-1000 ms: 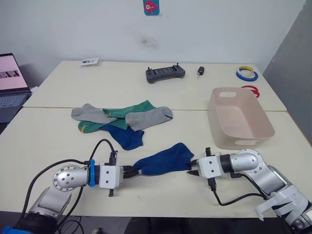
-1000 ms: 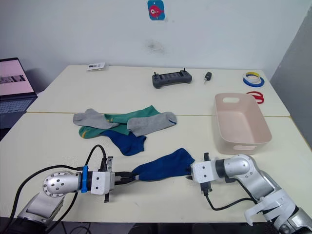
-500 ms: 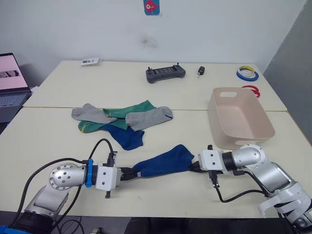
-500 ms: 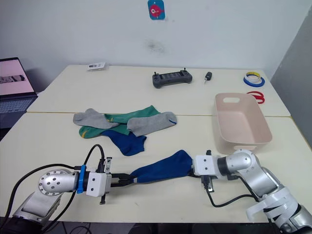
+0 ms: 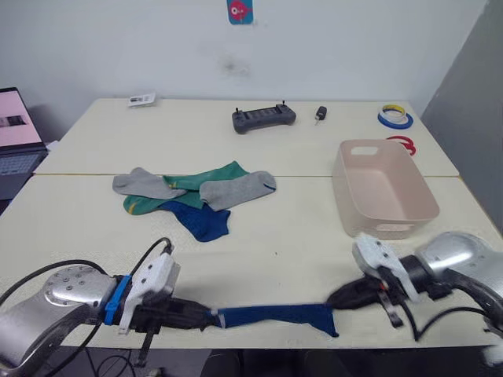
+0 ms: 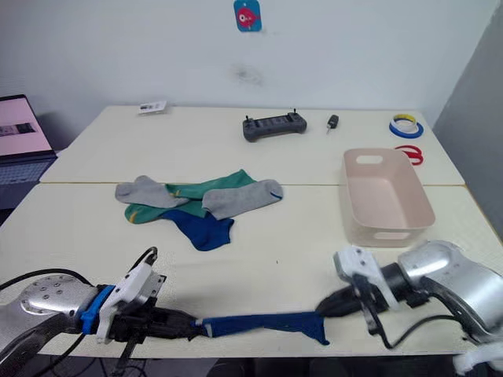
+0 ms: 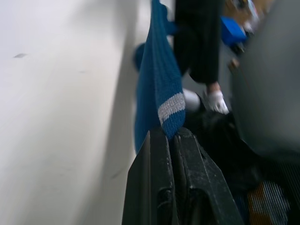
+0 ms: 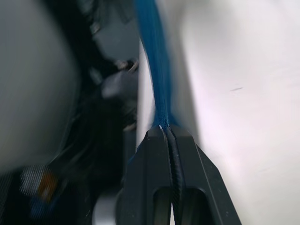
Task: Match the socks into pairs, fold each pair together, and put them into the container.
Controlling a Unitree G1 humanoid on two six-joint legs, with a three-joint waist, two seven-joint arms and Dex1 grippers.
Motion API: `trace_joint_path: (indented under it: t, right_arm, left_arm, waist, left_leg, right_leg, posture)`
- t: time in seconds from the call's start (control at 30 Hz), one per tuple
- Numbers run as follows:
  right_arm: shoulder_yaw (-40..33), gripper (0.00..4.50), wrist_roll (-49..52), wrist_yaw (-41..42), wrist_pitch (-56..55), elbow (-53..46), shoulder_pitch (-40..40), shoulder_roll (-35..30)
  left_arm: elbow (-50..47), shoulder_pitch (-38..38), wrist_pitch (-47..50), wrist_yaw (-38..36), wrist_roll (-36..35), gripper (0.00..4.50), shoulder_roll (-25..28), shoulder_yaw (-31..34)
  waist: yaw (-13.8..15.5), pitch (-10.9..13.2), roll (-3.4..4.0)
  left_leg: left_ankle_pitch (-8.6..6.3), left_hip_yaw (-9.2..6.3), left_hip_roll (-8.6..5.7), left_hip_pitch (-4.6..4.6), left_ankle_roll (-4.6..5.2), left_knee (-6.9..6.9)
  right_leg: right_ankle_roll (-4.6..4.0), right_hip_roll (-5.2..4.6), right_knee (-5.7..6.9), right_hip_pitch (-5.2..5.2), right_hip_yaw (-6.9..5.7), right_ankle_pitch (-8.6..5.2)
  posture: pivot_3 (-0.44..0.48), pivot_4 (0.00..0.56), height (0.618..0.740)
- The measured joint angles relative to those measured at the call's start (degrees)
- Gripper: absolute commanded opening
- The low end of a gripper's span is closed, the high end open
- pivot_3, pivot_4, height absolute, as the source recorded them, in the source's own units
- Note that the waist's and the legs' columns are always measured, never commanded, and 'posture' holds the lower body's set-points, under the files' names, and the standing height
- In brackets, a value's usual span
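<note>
Both jaws clamped on one dark blue sock [image 5: 271, 316], left gripper [image 5: 208, 320] at the white-banded toe, right gripper [image 5: 334, 301] at the cuff, stretched along the surface's near edge, well short of the container [image 5: 383, 206]. Keep tension even; lay it flat before matching.
</note>
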Motion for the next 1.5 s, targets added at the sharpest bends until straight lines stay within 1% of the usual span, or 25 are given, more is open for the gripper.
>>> trace_joint_path:
  t: [0.1,0.2,0.3,0.37,0.47,0.5,0.63,0.83,1.07,1.17,1.27,1.4,1.5]
  right_arm:
    - [3.5,0.05,-2.3,-2.6,1.9,5.1,-4.1,3.8]
    - [6.9,0.05,-5.9,-5.7,2.1,11.1,-8.8,9.0]
    - [8.6,0.05,-9.2,-8.2,1.2,15.6,-11.6,12.1]
    - [8.7,0.05,-10.8,-9.5,0.5,17.4,-12.4,13.0]
    - [8.1,0.65,-11.2,-10.4,-0.4,18.4,-12.2,13.7]
    - [7.9,0.96,-11.3,-10.7,-0.8,18.4,-12.2,13.8]
    - [5.1,2.44,-11.5,-11.2,-3.1,17.5,-10.0,12.7]
    - [-0.2,4.49,-9.9,-10.4,-5.6,12.4,-4.7,10.5]
    - [-5.1,4.49,-8.3,-7.4,-12.2,8.6,1.0,8.5]
    - [-5.1,4.49,-8.4,-6.2,-13.8,6.4,3.3,7.0]
    - [-4.9,4.49,-8.9,-6.1,-15.2,5.2,5.1,6.9]
    - [-4.9,4.49,-9.1,-6.5,-16.4,4.9,5.5,7.0]
    - [-4.9,4.49,-9.2,-6.9,-16.9,4.9,5.4,7.6]
  left_arm:
    - [4.1,-3.1,3.8,2.5,1.3,0.0,-4.0,-2.0]
    - [9.1,-6.9,7.0,5.7,3.7,0.0,-8.2,-3.5]
    - [12.0,-9.6,9.3,7.1,5.9,0.0,-10.0,-4.4]
    - [12.9,-11.0,10.2,7.6,6.7,0.0,-10.9,-4.5]
    - [13.5,-12.8,12.2,8.5,8.1,0.0,-11.4,-4.6]
    - [13.5,-13.1,12.7,8.6,8.3,0.0,-11.4,-4.5]
    - [13.5,-15.2,16.0,9.4,8.4,0.0,-12.3,-4.5]
    - [13.3,-16.9,18.5,10.0,8.5,0.0,-12.6,-4.3]
    - [12.6,-17.7,20.3,10.4,8.9,0.0,-12.6,-4.3]
    - [12.0,-17.9,21.1,10.3,9.0,0.0,-12.3,-4.3]
    - [11.3,-17.9,21.3,9.3,9.4,0.0,-11.4,-4.3]
    - [11.4,-17.6,20.8,8.2,10.5,0.0,-10.1,-4.3]
    - [11.7,-17.4,18.4,8.3,12.3,0.0,-10.2,-4.3]
  waist:
    - [0.1,0.1,-0.09]
    - [0.1,0.1,-0.14]
    - [0.1,0.1,-0.15]
    - [0.2,0.1,-0.15]
    - [0.2,0.1,-0.15]
    - [0.1,0.1,-0.15]
    - [0.2,0.1,-0.15]
    - [0.2,0.1,-0.15]
    - [0.2,0.1,-0.16]
    - [0.2,0.1,-0.16]
    - [0.1,0.1,-0.17]
    - [0.1,0.1,-0.17]
    - [0.2,0.1,-0.17]
  left_leg:
    - [0.0,-0.04,-0.04,-0.23,0.0,0.03]
    - [0.0,-0.05,-0.03,-0.38,0.0,0.02]
    - [0.0,-0.05,-0.04,-0.41,0.0,0.01]
    - [0.0,-0.04,-0.04,-0.42,0.0,0.01]
    - [0.0,-0.04,-0.04,-0.41,0.0,0.01]
    - [0.0,-0.04,-0.04,-0.4,0.0,0.01]
    - [0.0,-0.06,-0.06,-0.39,0.0,0.03]
    - [0.0,-0.05,-0.05,-0.38,0.0,0.03]
    - [0.0,-0.04,-0.06,-0.36,-0.01,0.04]
    - [0.0,-0.06,-0.05,-0.37,-0.01,0.03]
    - [0.0,-0.03,-0.05,-0.36,-0.01,0.03]
    - [0.01,-0.04,-0.05,-0.34,-0.02,0.04]
    - [0.01,-0.05,-0.05,-0.35,-0.02,0.04]
  right_leg:
    - [-0.01,-0.03,-0.01,-0.15,-0.04,0.01]
    - [-0.02,-0.04,0.02,-0.35,-0.05,0.01]
    - [-0.02,-0.07,0.01,-0.38,-0.06,0.01]
    - [-0.02,-0.1,0.0,-0.37,-0.06,0.01]
    - [-0.02,-0.11,0.02,-0.37,-0.06,0.01]
    - [-0.02,-0.11,0.04,-0.37,-0.06,0.01]
    - [-0.02,-0.12,0.15,-0.37,-0.07,0.01]
    - [-0.02,-0.11,0.19,-0.37,-0.06,0.01]
    - [-0.02,-0.12,0.19,-0.35,-0.05,0.01]
    - [-0.02,-0.11,0.18,-0.35,-0.04,0.01]
    - [-0.02,-0.11,0.18,-0.35,-0.03,0.01]
    - [-0.02,-0.11,0.2,-0.34,-0.04,0.01]
    - [-0.02,-0.11,0.19,-0.34,-0.02,0.01]
  posture:
    - [0.0,0.15,0.74]
    - [0.0,0.15,0.74]
    - [0.0,0.15,0.74]
    - [0.0,0.15,0.74]
    - [0.0,0.15,0.74]
    - [0.0,0.15,0.74]
    - [0.0,0.15,0.74]
    - [0.0,0.15,0.74]
    - [0.0,0.15,0.74]
    - [0.0,0.15,0.74]
    - [0.0,0.15,0.74]
    - [0.0,0.15,0.74]
    - [0.0,0.15,0.74]
